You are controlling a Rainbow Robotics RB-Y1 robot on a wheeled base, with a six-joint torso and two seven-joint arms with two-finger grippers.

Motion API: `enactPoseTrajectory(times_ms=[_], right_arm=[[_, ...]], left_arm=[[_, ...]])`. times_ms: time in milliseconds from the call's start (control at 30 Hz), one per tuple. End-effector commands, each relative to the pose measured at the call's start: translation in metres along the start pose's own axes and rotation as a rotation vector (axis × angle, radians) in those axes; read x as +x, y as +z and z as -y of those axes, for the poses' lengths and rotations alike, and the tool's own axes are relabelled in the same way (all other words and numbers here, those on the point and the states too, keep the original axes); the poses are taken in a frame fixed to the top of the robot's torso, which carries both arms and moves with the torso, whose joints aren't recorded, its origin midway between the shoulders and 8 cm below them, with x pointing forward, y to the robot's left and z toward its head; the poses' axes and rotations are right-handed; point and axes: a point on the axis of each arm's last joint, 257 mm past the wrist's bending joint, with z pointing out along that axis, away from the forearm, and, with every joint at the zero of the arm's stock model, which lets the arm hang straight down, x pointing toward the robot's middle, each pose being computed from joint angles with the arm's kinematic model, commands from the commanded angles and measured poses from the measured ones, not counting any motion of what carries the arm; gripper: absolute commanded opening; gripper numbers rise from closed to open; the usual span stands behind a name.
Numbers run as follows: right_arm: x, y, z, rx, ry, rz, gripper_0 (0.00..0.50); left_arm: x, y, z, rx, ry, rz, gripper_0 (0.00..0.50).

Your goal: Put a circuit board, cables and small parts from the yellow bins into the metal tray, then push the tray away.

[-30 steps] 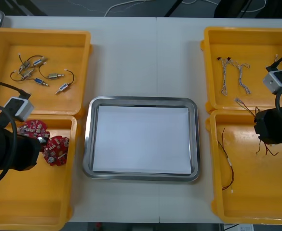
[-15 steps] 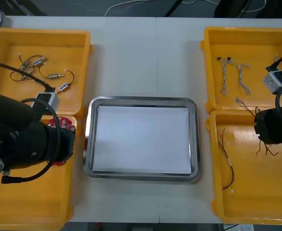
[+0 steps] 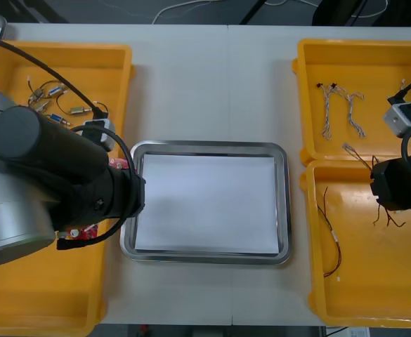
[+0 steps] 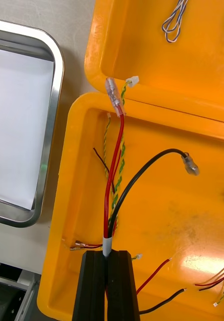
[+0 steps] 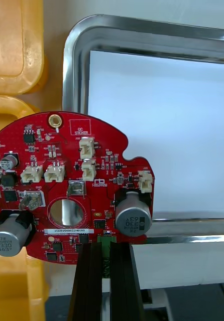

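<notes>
Left gripper (image 5: 106,247) pinched the round red circuit board (image 5: 62,145) by its edge. The board hung over the metal tray (image 5: 74,75) at its left rim, beside a left yellow bin (image 5: 11,50). Right gripper (image 4: 109,255) was clamped on red and black cables (image 4: 113,170) above the right near bin (image 4: 192,210).

L arm (image 3: 43,182) covers metal tray (image 3: 286,203) left rim (front view), bin (image 3: 22,295) middle.

Yellow bins (image 3: 363,43) flank the frame's left and right edges. At centre, the tray (image 3: 205,145) is shiny silver, white inside. The circuit board (image 5: 62,175) is red. One cable (image 4: 113,170) is red, a second cable (image 4: 167,150) black; upper right, the twisted cables (image 3: 326,116) are blue and white.
</notes>
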Motion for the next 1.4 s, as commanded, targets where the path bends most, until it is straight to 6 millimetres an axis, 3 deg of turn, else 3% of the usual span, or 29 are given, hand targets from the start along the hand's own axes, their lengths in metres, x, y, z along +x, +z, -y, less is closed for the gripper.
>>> enactPoseTrajectory(times_ms=[33, 300, 733, 1033, 1400], right_arm=[[-0.001, -0.006, 0.001, 0.027, 0.017, 0.012, 0.0], [-0.001, -0.006, 0.001, 0.027, 0.017, 0.012, 0.0], [-0.001, -0.006, 0.001, 0.027, 0.017, 0.012, 0.0], [-0.001, -0.006, 0.001, 0.027, 0.017, 0.012, 0.0], [-0.001, -0.006, 0.001, 0.027, 0.017, 0.012, 0.0]], left_arm=[[-0.005, 0.007, 0.005, -0.059, 0.077, 0.025, 0.0], [0.008, 0.041, 0.03, -0.079, 0.073, 0.038, 0.0], [0.027, 0.063, 0.063, -0.044, 0.074, 0.035, 0.0], [0.051, 0.088, 0.059, -0.016, 0.087, 0.017, 0.0], [0.069, 0.102, 0.059, -0.026, 0.086, -0.021, 0.0]])
